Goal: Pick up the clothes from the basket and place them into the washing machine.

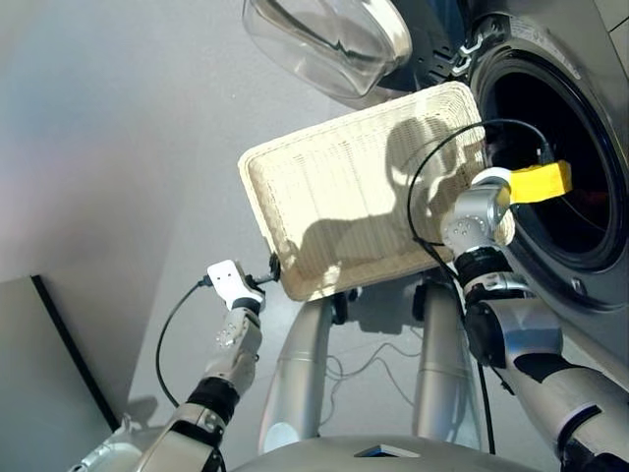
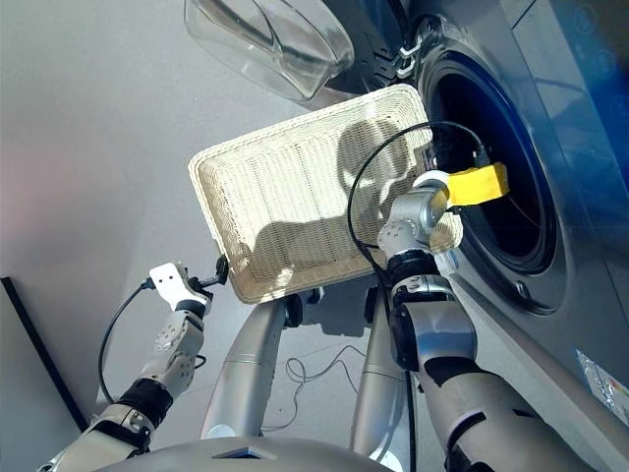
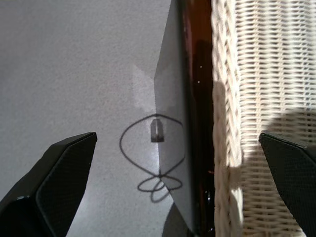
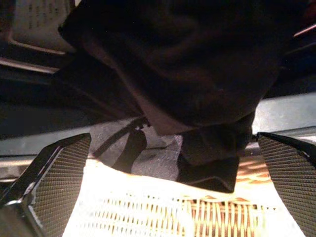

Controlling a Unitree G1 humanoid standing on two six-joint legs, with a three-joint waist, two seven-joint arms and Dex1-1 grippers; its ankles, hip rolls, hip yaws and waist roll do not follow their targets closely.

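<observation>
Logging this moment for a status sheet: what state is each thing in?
Basket: empty, tilted.
Washer: open.
Door: swung open.
Dark garment: hanging at the porthole edge, above the basket rim.
Left gripper: open, straddling the basket rim.
Right gripper: open, at the porthole.

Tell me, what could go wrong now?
The dark cloth seems to hang at the opening of the washing machine, just above the basket rim. The right hand is open, so the cloth might slide back out. The left hand is open around the basket's rim and could nudge the basket.
</observation>
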